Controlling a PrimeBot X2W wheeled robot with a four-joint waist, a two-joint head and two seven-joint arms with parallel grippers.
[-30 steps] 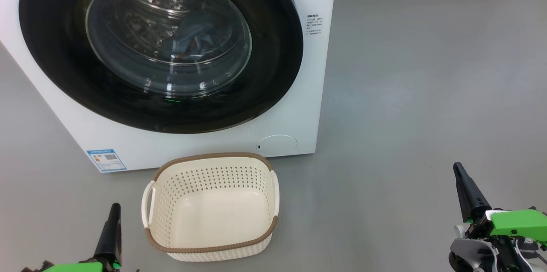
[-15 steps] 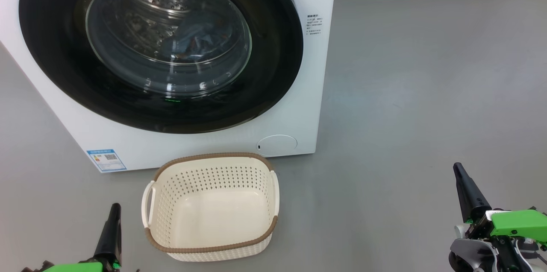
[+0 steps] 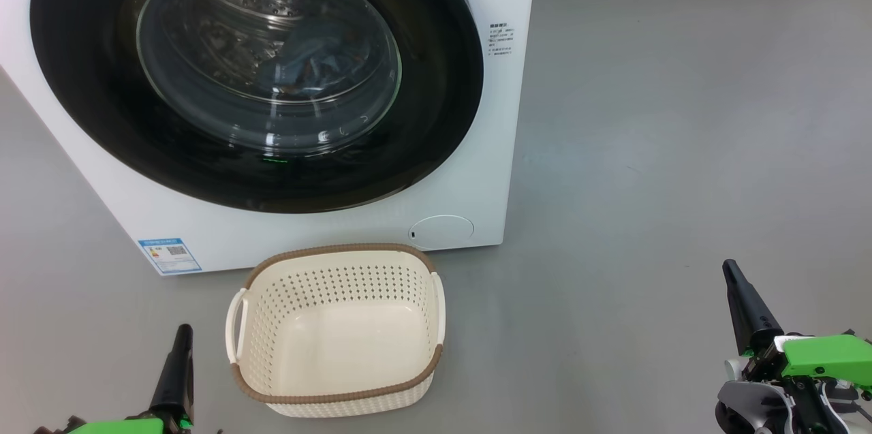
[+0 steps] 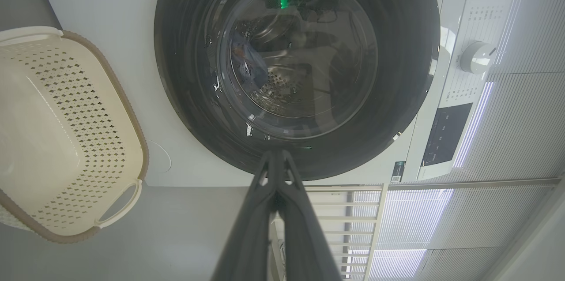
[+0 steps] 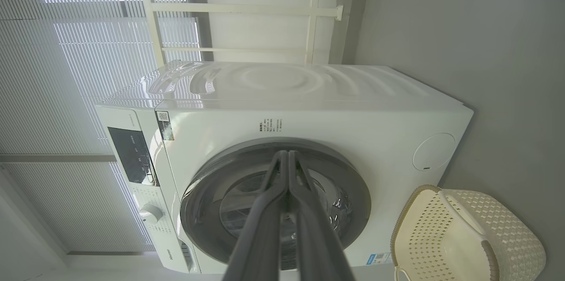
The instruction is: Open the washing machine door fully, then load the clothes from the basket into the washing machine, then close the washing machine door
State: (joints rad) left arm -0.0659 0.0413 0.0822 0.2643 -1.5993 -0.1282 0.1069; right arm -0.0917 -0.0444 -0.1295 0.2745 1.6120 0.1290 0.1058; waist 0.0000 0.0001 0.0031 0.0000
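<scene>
Glossy black-rimmed round washing machine door [image 3: 255, 168] shut, ahead of left gripper [image 4: 277, 162] and right gripper [image 5: 288, 157], both pinched closed, empty. Light-blue clothes [image 3: 317, 63] behind its window; cream perforated plastic basket [image 3: 340, 248] bare beside left gripper. Just confirm door sits flush, imo.

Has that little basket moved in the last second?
No. The basket keeps its spot just below the round cap on the washing machine.
</scene>
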